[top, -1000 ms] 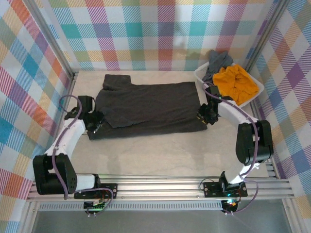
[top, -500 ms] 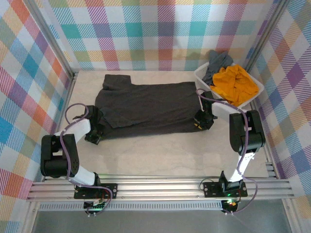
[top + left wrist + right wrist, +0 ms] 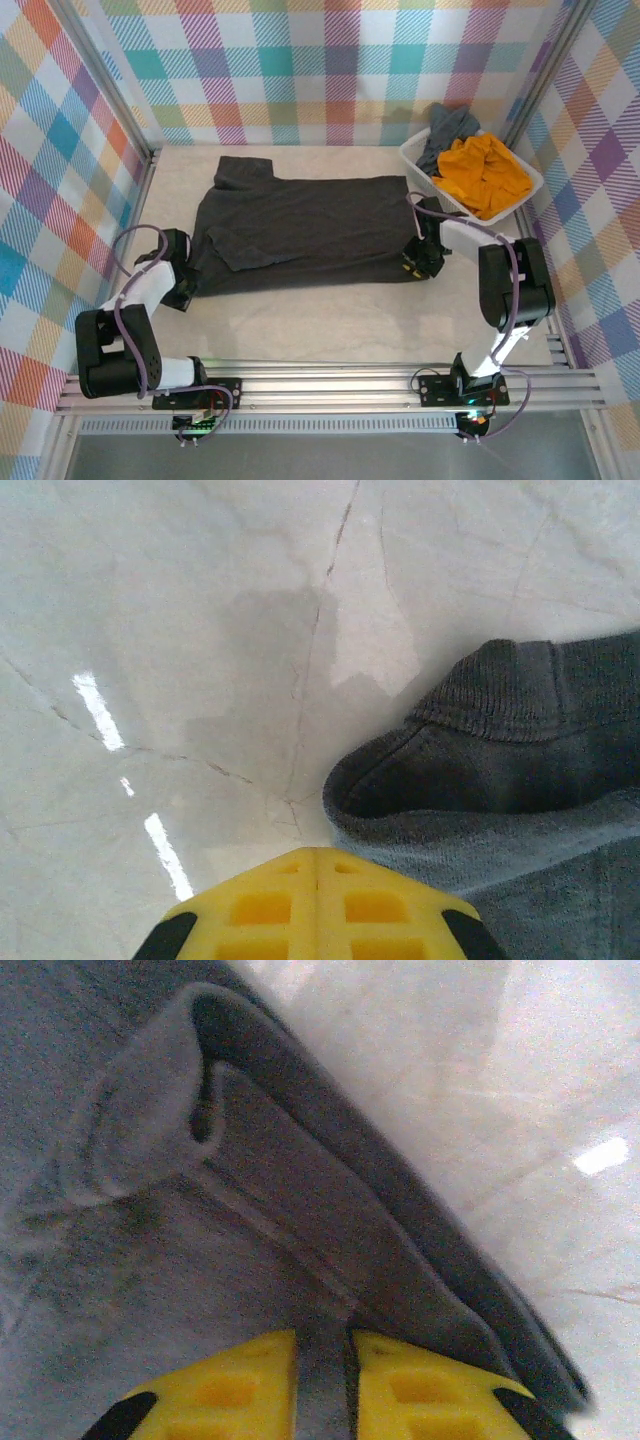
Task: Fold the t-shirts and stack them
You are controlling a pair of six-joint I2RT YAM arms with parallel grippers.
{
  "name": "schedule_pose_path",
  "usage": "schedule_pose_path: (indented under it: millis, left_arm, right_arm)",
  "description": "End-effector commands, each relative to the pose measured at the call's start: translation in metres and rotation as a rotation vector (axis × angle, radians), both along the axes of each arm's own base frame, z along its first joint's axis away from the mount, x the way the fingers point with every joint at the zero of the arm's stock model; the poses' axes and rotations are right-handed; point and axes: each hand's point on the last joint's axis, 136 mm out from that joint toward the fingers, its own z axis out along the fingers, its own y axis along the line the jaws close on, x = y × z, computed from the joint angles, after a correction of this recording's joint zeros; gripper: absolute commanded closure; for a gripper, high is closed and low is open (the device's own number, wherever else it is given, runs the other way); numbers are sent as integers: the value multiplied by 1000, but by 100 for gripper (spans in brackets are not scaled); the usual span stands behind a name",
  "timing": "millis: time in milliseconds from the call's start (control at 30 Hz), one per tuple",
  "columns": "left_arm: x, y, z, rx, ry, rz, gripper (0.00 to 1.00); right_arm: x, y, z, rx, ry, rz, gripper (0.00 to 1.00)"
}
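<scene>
The dark shirt lies mid-table, long axis nine to three. The right claw is slightly open at its five o'clock hem. The left claw, fingers together, sits at the seven o'clock corner.

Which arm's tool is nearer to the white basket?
Right. The right tool is at the dark shirt's near right corner, just in front of the basket. The left tool is at the shirt's opposite, near left corner.
</scene>
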Motion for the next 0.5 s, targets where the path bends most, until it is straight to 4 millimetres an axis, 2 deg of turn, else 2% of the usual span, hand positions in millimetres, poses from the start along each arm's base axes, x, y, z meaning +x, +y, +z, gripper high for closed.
schedule_pose_path:
  millis: [0,100,200,400,467]
  left_arm:
    - [31,-16,45,-49,-189,-91,94]
    - [63,-60,64,-149,-305,-231,80]
    - [80,-98,54,-284,-351,-273,66]
    - [96,-129,35,-371,-366,-289,65]
    - [90,-132,25,-366,-296,-297,67]
  right_arm:
    - [4,-1,37,-20,-117,36,67]
    - [16,12,69,-8,-235,104,53]
    - [23,23,88,18,-270,147,48]
    - [28,32,104,62,-306,153,46]
    - [28,32,104,64,-306,148,46]
